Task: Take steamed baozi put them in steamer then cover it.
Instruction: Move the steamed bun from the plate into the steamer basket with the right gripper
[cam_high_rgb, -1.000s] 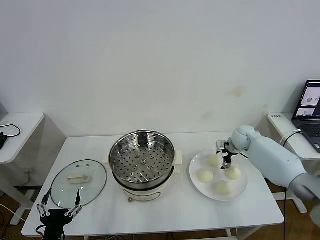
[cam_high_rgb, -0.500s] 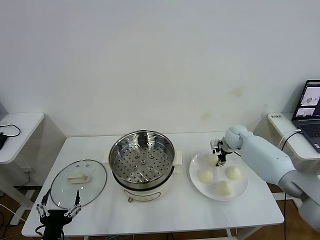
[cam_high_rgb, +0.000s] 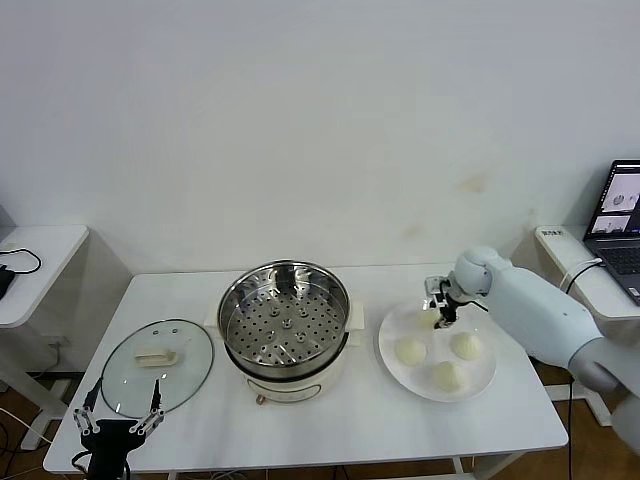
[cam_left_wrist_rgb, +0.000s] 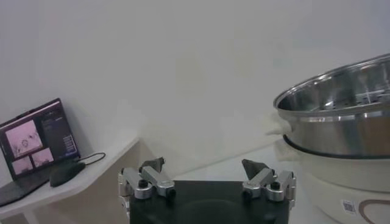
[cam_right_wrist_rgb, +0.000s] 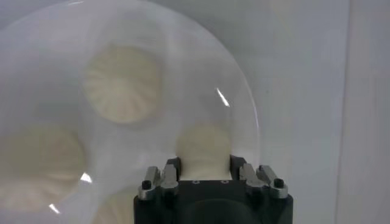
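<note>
The right end effector (cam_high_rgb: 437, 312) is being held over the far edge of the white plate (cam_high_rgb: 483, 382), at about 3 o'clock from the steamer (cam_high_rgb: 285, 325). Its fingers are being pressed against both sides of one steamed baozi (cam_right_wrist_rgb: 204, 148), as is shown in the right wrist view; whether the bun is being lifted off the plate cannot be told. Three other baozi (cam_high_rgb: 411, 351) are lying on the plate, apart from one another. The steamer is standing uncovered at the middle of the surface (cam_high_rgb: 340, 425), its perforated tray bare. The cover (cam_high_rgb: 158, 365) is lying flat at 9 o'clock from the steamer. The left end effector (cam_high_rgb: 118, 429) is being kept at the surface's near edge, at 6 o'clock from the cover, with fingers spread wide and nothing held.
</note>
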